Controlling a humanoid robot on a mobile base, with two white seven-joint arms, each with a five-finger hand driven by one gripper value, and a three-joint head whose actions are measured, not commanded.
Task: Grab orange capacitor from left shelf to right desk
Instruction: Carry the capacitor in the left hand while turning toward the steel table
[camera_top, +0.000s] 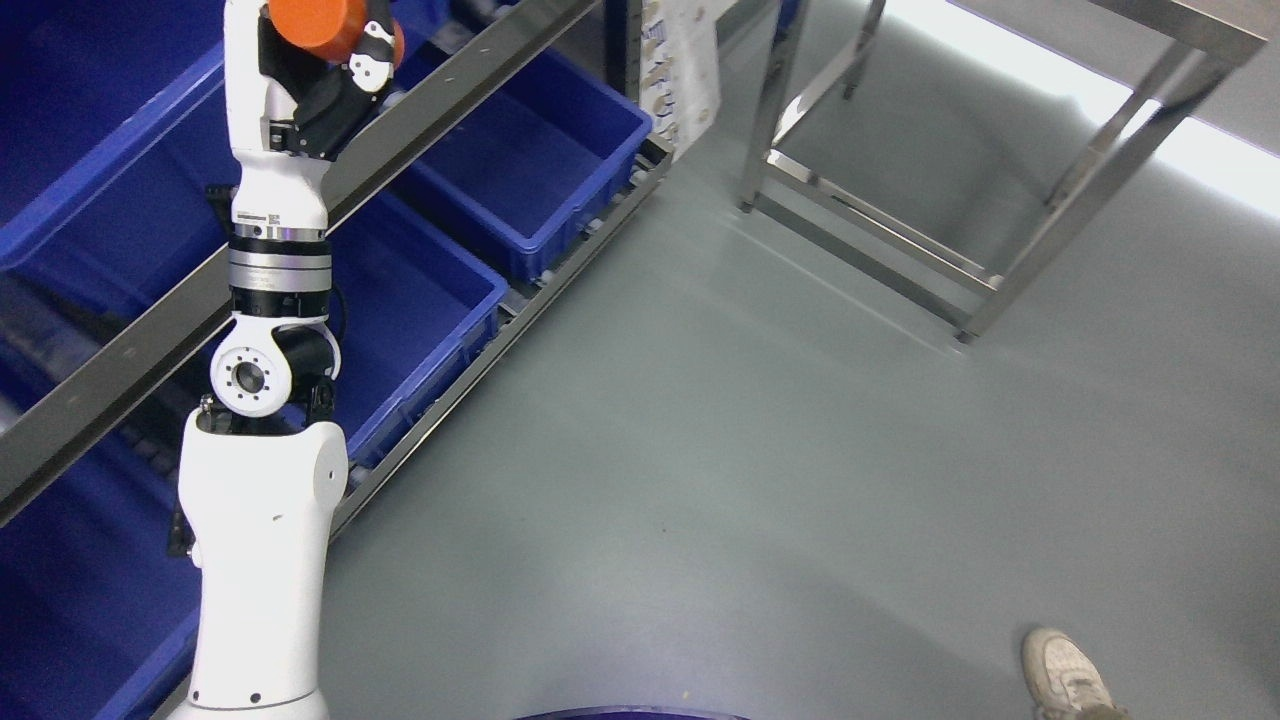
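At far left the left hand (325, 75), on a white jointed arm, is curled around the orange cylindrical capacitor (318, 25), held up in front of the grey metal shelf (130, 350) with its deep blue plastic bins (540, 170). The pick looks done; transport is under way. Next, the load must be carried rightward to the steel-framed worktop (1180, 20), minding the person's white shoe (1065, 675).

a warehouse or factory stockroom: a slanted metal shelf rack (480, 110) carries rows of blue plastic storage bins (540, 170), a bare steel-framed counter (1010, 270) stands on smooth grey industrial floor (750, 480), with a paper sheet (682, 75) hanging from the rack.
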